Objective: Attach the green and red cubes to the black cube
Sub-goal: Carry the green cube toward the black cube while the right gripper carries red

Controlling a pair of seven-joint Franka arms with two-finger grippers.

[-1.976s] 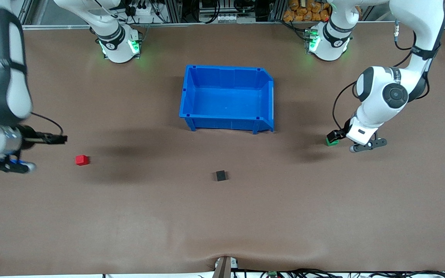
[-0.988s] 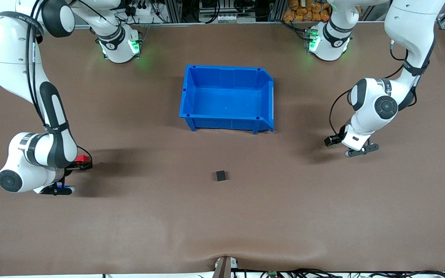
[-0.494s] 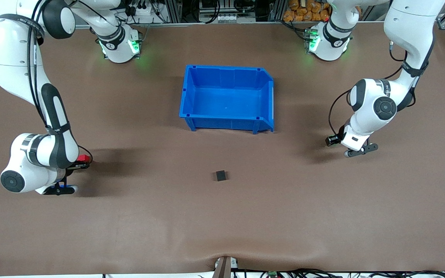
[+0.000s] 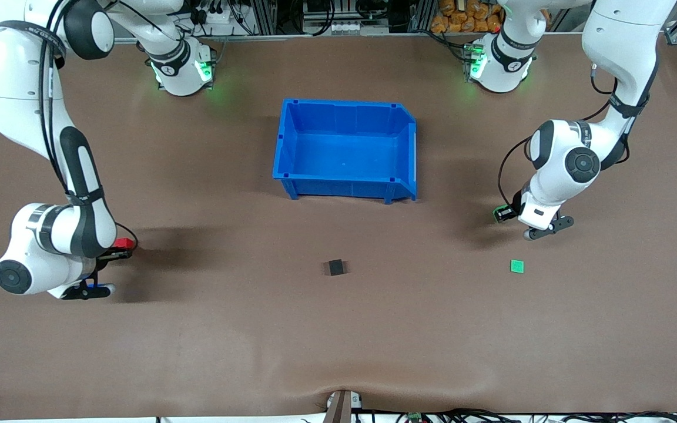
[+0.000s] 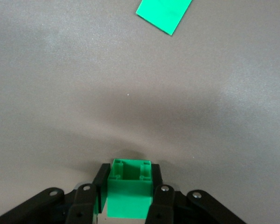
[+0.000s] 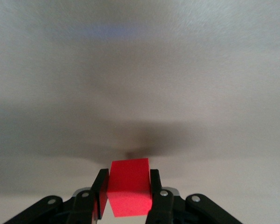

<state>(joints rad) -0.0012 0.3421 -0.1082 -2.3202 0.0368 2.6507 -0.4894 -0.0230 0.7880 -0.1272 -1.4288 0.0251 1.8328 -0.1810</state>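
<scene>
Wrist views: our left gripper [image 5: 126, 198] clamps the green cube [image 5: 128, 193], hollow face forward; our right gripper [image 6: 127, 196] clamps the red cube [image 6: 128, 192], tilted.

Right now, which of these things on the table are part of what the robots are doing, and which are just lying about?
Part of the job:
- green cube, held in the left gripper
- red cube, held in the right gripper
- black cube, alone on the table, nearer the front camera than the bin

Just lying about:
- blue bin
- flat green square tile

Green cube [image 5: 129, 193] and red cube [image 6: 129, 186] clamped (black cube [image 4: 335, 267] free).
</scene>
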